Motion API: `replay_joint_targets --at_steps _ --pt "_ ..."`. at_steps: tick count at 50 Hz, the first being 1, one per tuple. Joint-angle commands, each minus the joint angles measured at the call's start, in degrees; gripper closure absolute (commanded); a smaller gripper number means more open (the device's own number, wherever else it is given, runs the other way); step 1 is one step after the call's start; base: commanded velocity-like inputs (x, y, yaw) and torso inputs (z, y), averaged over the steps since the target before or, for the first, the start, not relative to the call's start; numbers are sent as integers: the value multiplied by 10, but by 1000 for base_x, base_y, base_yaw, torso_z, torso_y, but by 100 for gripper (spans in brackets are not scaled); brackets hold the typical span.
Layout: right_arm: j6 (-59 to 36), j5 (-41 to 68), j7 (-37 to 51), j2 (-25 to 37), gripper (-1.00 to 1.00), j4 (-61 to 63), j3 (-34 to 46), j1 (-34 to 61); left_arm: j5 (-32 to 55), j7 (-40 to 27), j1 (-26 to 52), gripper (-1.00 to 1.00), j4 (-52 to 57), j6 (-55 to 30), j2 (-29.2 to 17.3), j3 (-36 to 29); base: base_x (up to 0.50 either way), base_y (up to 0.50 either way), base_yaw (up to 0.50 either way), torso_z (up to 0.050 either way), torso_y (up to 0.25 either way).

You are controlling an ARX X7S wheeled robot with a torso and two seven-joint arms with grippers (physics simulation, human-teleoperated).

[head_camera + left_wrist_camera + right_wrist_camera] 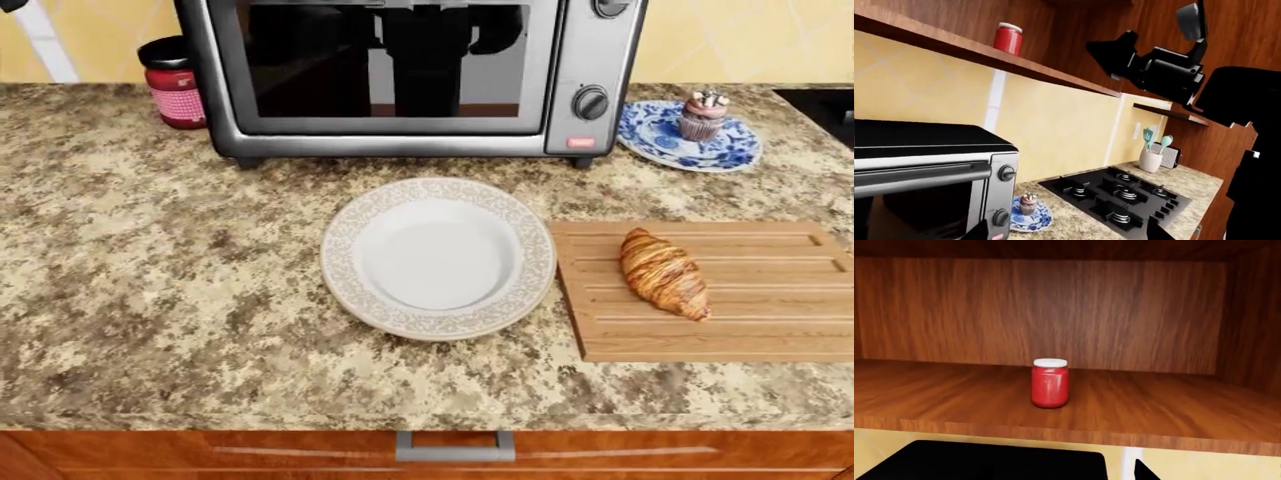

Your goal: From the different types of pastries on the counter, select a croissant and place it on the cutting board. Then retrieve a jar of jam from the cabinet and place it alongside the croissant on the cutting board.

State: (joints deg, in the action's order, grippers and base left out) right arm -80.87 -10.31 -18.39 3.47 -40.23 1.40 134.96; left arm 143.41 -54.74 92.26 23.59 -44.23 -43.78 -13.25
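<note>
The croissant (663, 272) already lies on the cutting board (774, 335), the jar of jam (1050, 383) stands untouched in the cabinet, and neither end effector's state can be told

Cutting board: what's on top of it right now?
Only the croissant lies on the cutting board, toward its left half. No jam there; the jar of jam stands on the cabinet shelf. The board's right end is out of frame.

Croissant (663, 273) on cutting board (774, 330), right of plate (438, 257).
</note>
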Motion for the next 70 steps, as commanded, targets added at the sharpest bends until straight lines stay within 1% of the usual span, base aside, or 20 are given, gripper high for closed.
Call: replay_joint_targets --at_steps 1,11,19,29,40,70 --pt "2 -6 -1 -2 -100 -2 -1 0 8 -7 40 -100 -8 0 13 -16 0 0 0 50 0" --pt "2 -6 -1 -2 -100 -2 -1 0 23 -21 39 -100 3 6 4 -23 0 0 0 50 0" --pt "2 -6 -1 -2 -100 -2 -1 0 21 -20 35 -100 2 0 1 -29 0 0 0 50 0" --pt "2 -6 -1 -2 -100 -2 -1 0 23 -18 51 -100 -6 -11 1 -38 0 0 0 50 0" --pt "2 -6 -1 -2 -100 -2 -1 0 15 -13 43 -100 -6 -14 -1 -39 0 0 0 50 0" --pt "2 -6 -1 -2 -100 -2 -1 0 18 -13 48 -100 4 -15 -7 -44 29 0 0 0 0"
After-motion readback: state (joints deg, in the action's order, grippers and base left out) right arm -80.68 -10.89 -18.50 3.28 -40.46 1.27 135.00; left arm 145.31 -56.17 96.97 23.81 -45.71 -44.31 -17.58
